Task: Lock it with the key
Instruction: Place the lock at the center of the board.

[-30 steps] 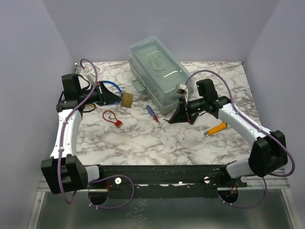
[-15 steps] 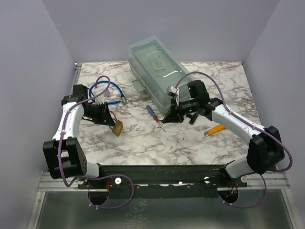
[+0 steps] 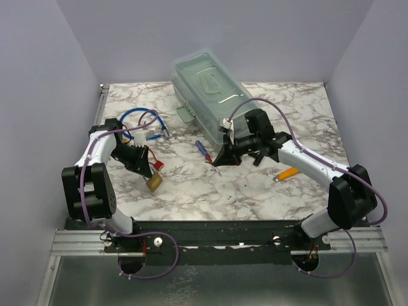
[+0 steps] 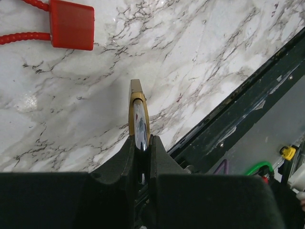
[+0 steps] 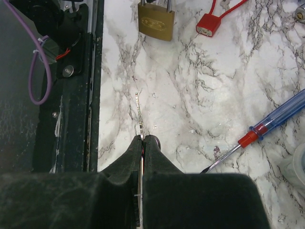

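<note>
Padlock (image 5: pixel 156 21) held by left end effector (image 4: pixel 141 141), clamped on shackle (image 4: pixel 138 125). Right end effector (image 5: pixel 143 139) pinched on key (image 5: pixel 139 112). Blade points roughly at padlock's underside, well apart.

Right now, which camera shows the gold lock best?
The right wrist camera: the lock faces it, brass front showing. The left wrist camera sees only its thin edge, pinched in the left fingers. From the top it is tiny.
</note>
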You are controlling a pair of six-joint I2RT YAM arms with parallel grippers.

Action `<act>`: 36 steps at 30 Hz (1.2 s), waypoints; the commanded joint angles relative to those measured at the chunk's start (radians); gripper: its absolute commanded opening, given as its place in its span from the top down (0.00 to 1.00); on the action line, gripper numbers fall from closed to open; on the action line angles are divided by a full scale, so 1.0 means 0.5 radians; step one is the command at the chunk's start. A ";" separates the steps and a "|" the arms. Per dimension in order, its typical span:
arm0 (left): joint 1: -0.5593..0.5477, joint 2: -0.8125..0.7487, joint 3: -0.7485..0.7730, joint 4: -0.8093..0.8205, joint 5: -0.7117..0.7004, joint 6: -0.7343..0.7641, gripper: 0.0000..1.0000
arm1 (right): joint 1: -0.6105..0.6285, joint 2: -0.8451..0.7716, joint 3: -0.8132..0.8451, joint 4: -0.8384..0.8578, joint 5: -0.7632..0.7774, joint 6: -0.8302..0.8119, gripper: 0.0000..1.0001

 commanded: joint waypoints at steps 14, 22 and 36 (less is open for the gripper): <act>0.000 -0.102 -0.458 0.408 -0.183 0.104 0.78 | 0.065 0.123 0.101 0.098 0.021 -0.051 1.00; 0.041 -0.212 -0.360 0.484 -0.240 -0.047 0.46 | 0.134 0.200 0.182 0.158 0.035 -0.019 1.00; 0.452 -0.238 0.174 0.317 0.114 -0.235 0.01 | 0.407 0.580 0.574 0.317 0.306 0.051 1.00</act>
